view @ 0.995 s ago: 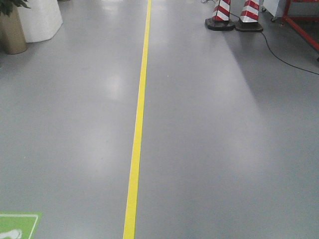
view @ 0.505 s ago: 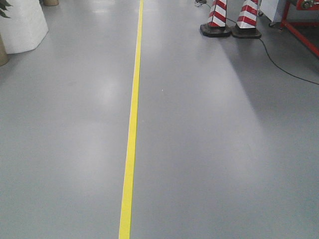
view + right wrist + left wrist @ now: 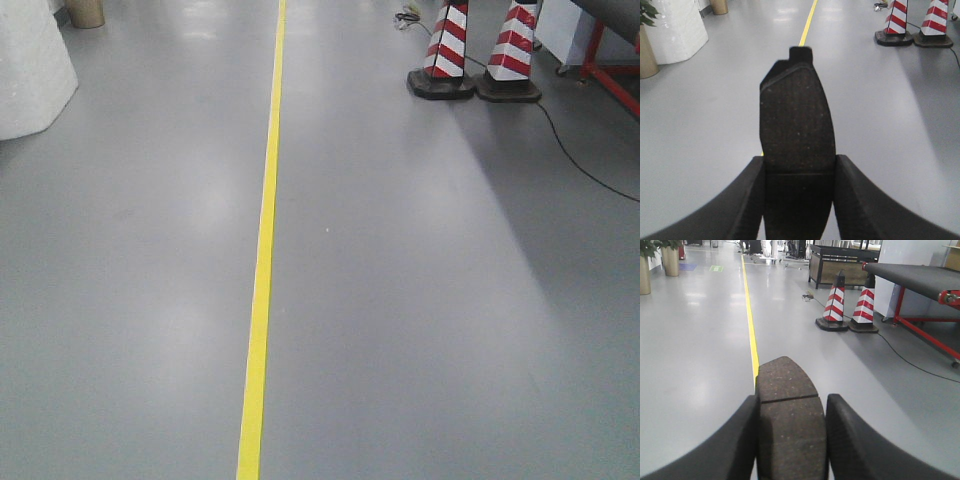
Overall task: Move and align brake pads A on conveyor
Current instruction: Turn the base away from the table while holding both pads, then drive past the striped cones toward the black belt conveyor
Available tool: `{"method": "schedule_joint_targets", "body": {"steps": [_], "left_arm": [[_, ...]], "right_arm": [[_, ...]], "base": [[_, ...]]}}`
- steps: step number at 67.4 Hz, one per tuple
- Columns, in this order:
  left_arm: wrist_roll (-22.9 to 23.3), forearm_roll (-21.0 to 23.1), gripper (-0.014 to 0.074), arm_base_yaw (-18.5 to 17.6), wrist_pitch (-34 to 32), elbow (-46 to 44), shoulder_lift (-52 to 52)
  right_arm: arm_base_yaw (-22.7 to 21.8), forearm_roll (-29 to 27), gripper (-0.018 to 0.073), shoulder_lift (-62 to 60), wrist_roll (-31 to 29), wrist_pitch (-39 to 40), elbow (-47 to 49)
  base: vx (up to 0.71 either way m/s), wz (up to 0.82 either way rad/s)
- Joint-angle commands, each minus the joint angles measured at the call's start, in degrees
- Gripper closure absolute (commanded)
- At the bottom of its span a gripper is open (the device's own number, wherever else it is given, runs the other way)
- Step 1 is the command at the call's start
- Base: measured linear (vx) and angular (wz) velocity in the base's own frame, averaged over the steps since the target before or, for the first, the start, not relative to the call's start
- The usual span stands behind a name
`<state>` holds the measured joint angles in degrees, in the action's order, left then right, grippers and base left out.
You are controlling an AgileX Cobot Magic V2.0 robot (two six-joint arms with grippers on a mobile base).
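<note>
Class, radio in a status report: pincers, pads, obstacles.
Left pincer shut on pad. Right pincer shut on second pad. Conveyor ahead right; cones, cable beside.

Left gripper (image 3: pixel 792 397): two broad fingers (image 3: pixel 730 440) of matte black, each with a rounded outer flank widening toward the bottom of the wrist view and a straight inner face; tips blunt and rounded. Right gripper (image 3: pixel 799 160): fingers (image 3: pixel 860 205) of the same matte black, same curved and tapering outline; surface finely grained.
</note>
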<state>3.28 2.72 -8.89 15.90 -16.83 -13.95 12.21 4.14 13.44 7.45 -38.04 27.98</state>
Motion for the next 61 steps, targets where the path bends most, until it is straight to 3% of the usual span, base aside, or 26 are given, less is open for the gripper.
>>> {"method": "schedule_joint_targets", "body": {"steps": [1,61], "left_arm": [[0.2,0.4,0.0603,-0.2,-5.8,-1.7,-0.5],[0.2,0.4,0.0603,-0.2,-5.8,-1.7,-0.5]], "right_arm": [[-0.1,0.6,0.0571,0.6,-0.3,5.5,1.6],[-0.1,0.6,0.0571,0.6,-0.3,5.5,1.6]], "base": [[0.73,0.0],[0.76,0.0]]}}
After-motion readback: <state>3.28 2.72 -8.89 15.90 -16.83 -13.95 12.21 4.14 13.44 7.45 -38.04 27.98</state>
